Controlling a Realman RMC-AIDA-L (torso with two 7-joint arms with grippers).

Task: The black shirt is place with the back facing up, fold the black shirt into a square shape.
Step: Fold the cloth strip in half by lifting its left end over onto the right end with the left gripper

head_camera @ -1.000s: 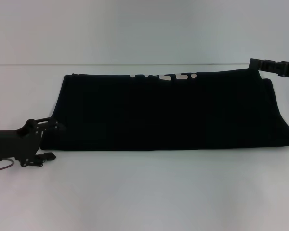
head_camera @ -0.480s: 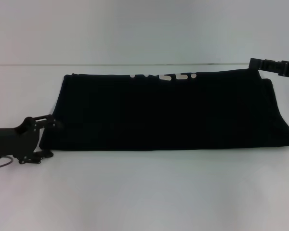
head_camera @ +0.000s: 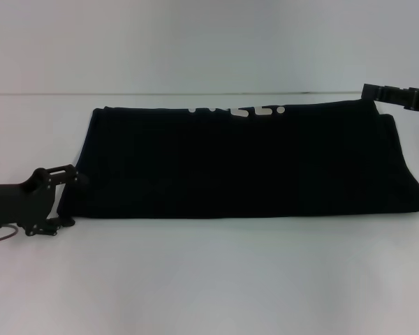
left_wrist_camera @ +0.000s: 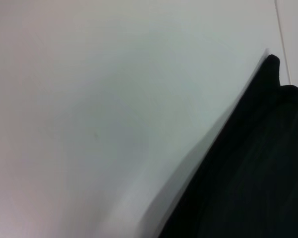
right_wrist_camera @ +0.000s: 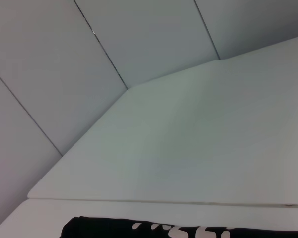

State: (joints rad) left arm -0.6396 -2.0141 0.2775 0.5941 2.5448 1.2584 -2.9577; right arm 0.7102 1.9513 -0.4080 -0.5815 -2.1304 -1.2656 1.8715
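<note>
The black shirt (head_camera: 244, 160) lies on the white table (head_camera: 209, 279) as a long folded band running left to right, with white lettering (head_camera: 237, 110) at its far edge. My left gripper (head_camera: 64, 198) is open at the shirt's near-left corner, one finger above and one below the edge, holding nothing. My right gripper (head_camera: 394, 96) hovers at the far-right corner of the shirt. The left wrist view shows the shirt's edge (left_wrist_camera: 248, 168) on bare table. The right wrist view catches the shirt's far edge (right_wrist_camera: 89, 229) and lettering (right_wrist_camera: 188, 231).
The white table's far edge (head_camera: 195, 93) runs just behind the shirt, with a pale panelled wall (right_wrist_camera: 89, 49) beyond it. Bare tabletop stretches along the near side in front of the shirt.
My left gripper has drifted a little to the left and slightly farther back, away from the shirt's corner. The shirt and the right gripper have not moved.
</note>
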